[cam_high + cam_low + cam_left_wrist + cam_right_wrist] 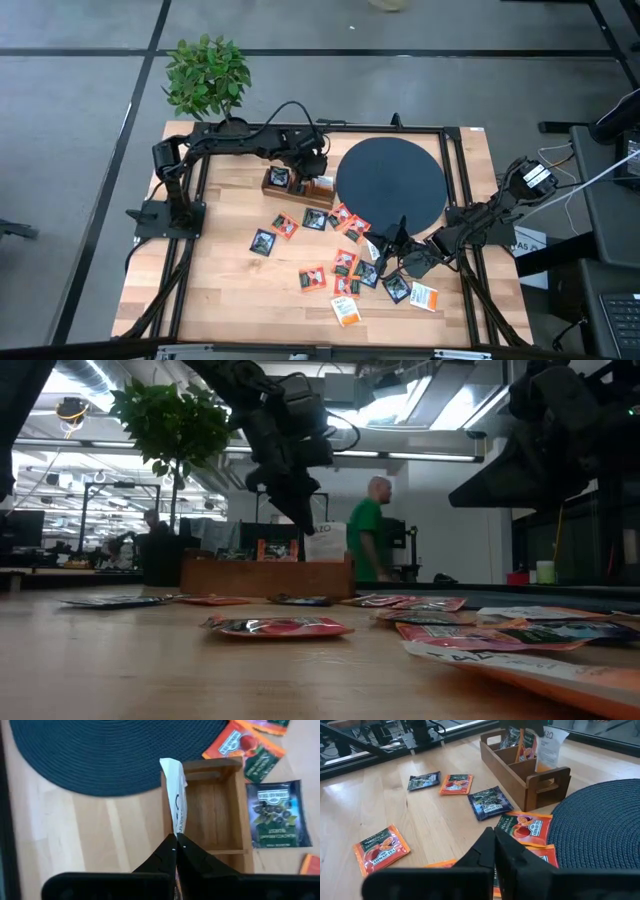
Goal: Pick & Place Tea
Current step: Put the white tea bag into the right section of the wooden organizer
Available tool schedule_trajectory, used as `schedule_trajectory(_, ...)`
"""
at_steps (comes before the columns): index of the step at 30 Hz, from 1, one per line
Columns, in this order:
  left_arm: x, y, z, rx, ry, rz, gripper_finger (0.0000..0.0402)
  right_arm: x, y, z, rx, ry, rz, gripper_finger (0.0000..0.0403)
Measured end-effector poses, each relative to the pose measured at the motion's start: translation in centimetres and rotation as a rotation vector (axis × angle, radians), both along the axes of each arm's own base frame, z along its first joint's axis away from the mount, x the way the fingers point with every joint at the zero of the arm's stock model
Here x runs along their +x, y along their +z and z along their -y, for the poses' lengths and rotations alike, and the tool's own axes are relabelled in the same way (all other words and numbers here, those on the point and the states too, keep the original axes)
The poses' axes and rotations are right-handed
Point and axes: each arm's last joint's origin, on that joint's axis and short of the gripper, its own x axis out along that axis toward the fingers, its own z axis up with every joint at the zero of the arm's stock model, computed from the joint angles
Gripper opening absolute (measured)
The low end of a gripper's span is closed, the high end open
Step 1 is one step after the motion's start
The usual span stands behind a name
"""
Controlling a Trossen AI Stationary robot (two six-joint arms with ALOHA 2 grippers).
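Holding a white sachet (173, 790) by its edge, the left gripper (176, 840) hangs just above the end compartment of the wooden tray (235, 805), beside the black round mat (100, 755). Its fingers are pressed together on the sachet, which stands nearly upright and points down into the open compartment. I think the step in hand is the placing of this sachet into the tray.

To do it well, I would keep the sachet vertical and centred between the compartment walls, because a thin packet bends easily if its lower edge catches the rim. The gripper should come lower before it lets go, so the sachet slides in and does not fall flat across the top. The neighbouring compartments already hold some sachets, as the right wrist view shows.

The right gripper (400, 250) waits with its fingers together and empty, low over the scattered tea sachets (345, 262) near the front edge of the mat. Many packets, dark, red-orange and white with orange, lie loose on the tabletop (220, 290) between the tray and the right arm, so most of the task is not yet done.
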Motion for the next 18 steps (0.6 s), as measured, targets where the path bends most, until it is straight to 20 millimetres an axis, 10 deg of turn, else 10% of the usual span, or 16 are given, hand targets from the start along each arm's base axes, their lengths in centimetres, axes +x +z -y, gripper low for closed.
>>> schedule_trajectory(18, 0.36, -0.45, 0.29, 0.04, 0.028, -0.021, 0.0002, -0.04, -0.08, 0.0, -0.002, 0.007, -0.011, 0.0004)
